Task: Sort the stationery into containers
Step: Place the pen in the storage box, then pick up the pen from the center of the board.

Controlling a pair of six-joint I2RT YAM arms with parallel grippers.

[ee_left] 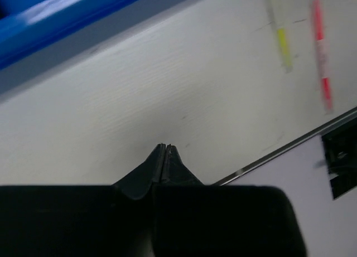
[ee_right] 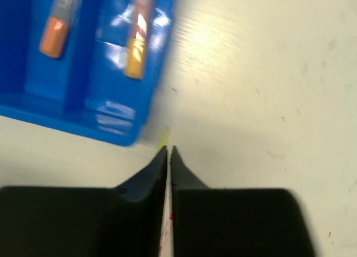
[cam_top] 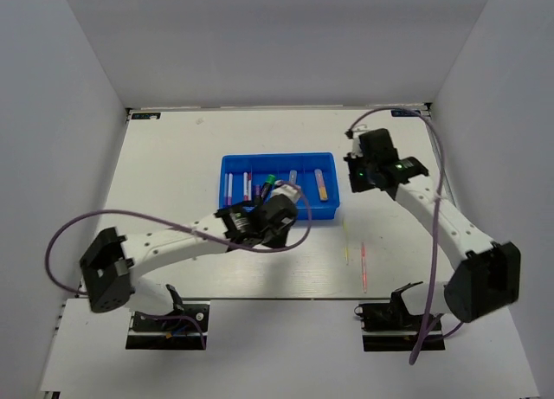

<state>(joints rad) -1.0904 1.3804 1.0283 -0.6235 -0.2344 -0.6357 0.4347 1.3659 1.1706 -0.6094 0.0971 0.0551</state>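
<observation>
The blue tray [cam_top: 277, 158] holds purple pens [cam_top: 230, 187], a green-black highlighter [cam_top: 268, 181] and a yellow-orange marker [cam_top: 321, 185]. A thin yellow stick [cam_top: 347, 252] and a pink-white pen [cam_top: 363, 266] lie on the table in front of the tray's right end. My left gripper [cam_top: 290, 196] is shut and empty over the table in front of the tray. In the left wrist view the left gripper [ee_left: 165, 146] has the stick [ee_left: 284, 45] and pen [ee_left: 321, 62] far right. My right gripper [cam_top: 363, 176] hovers right of the tray, shut and empty. In the right wrist view the right gripper [ee_right: 169, 149] is beside the tray corner [ee_right: 111, 123].
The table's front edge [ee_left: 290, 145] runs close to the pen and stick. White enclosure walls [cam_top: 69, 87] stand on three sides. A purple cable [cam_top: 130, 215] loops off the left arm, another [cam_top: 437, 165] off the right arm. An orange highlighter [ee_right: 53, 31] lies in the tray.
</observation>
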